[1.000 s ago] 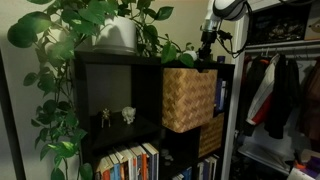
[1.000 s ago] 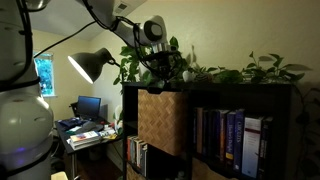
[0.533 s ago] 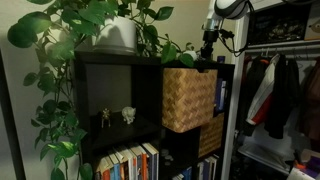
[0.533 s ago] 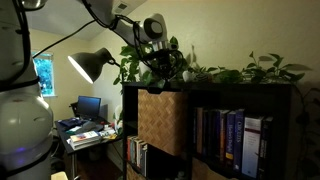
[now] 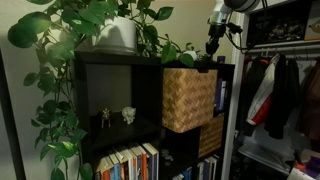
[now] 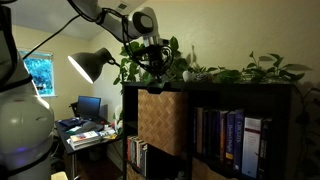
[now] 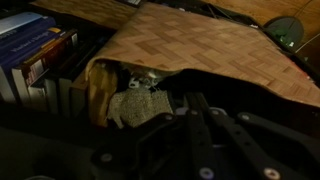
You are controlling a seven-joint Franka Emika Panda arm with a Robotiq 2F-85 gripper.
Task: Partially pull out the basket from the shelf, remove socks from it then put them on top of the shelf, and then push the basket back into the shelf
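As it juts out, the basket (image 7: 210,50) holds socks (image 7: 138,102).

In an exterior view, a leafy trailing plant (image 5: 85,18) spills from a white pot (image 5: 118,36), with one vine hanging far down the side. Two small pale figurines (image 5: 128,114) stand side by side above a row of books (image 5: 130,163). A darker woven basket (image 5: 211,136) sits lower down, near hanging clothes (image 5: 280,95). In an exterior view, a desk lamp (image 6: 92,65) leans over a monitor (image 6: 89,105) on a cluttered worktop (image 6: 85,130), beside a bright window (image 6: 40,75).

White arm (image 6: 100,10) angled down; claw (image 5: 211,50) vertical, pointing downward, jaws pressed together.
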